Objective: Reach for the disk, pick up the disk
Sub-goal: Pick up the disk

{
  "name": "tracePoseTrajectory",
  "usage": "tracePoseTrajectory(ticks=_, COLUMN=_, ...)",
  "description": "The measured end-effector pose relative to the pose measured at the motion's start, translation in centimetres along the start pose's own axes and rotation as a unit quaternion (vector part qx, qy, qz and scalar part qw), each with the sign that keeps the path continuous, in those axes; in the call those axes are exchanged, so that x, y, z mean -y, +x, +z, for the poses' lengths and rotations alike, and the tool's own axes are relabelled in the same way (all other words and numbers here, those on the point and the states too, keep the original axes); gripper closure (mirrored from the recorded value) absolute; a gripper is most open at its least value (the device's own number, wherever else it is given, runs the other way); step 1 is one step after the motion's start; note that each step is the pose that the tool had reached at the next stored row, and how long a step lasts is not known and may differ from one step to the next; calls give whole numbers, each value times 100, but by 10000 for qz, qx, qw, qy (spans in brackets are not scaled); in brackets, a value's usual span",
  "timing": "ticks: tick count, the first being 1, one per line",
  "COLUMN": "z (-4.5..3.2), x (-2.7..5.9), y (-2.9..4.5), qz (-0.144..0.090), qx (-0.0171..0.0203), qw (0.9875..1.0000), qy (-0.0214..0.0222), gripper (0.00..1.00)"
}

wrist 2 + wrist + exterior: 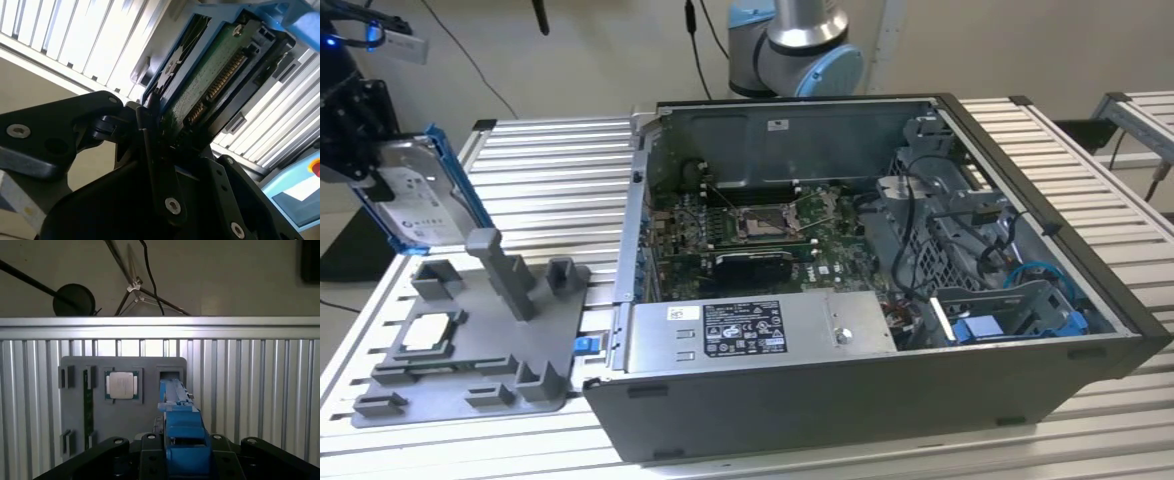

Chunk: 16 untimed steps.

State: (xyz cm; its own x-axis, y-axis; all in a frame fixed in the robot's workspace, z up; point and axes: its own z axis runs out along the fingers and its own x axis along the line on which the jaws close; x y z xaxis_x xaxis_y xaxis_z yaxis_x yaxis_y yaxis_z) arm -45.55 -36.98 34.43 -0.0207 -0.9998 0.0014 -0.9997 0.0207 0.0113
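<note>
At the exterior view's left, the disk [416, 200], a silver drive with a white label in a bright blue frame, hangs tilted on edge above the grey fixture plate [467, 350]. My gripper [371, 165] is shut on its upper end. In the second wrist view the disk [215, 75] shows its green circuit board and gold connector, and my black fingers [150, 130] are clamped on its edge. The first wrist view looks down along the disk's blue frame [181, 440], which is held edge-on over the plate [150, 405].
An open computer case [881, 260] fills the middle and right of the slatted aluminium table [547, 170]. The fixture plate carries upright grey posts [500, 270] and a small silver square chip [427, 333].
</note>
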Motion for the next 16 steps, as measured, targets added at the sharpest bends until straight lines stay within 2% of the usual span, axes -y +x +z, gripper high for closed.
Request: tracePoseTrajectory(ticks=16, z=-222, x=-3, y=0, qz=0, qx=0, qw=10000, qy=0, gripper=100)
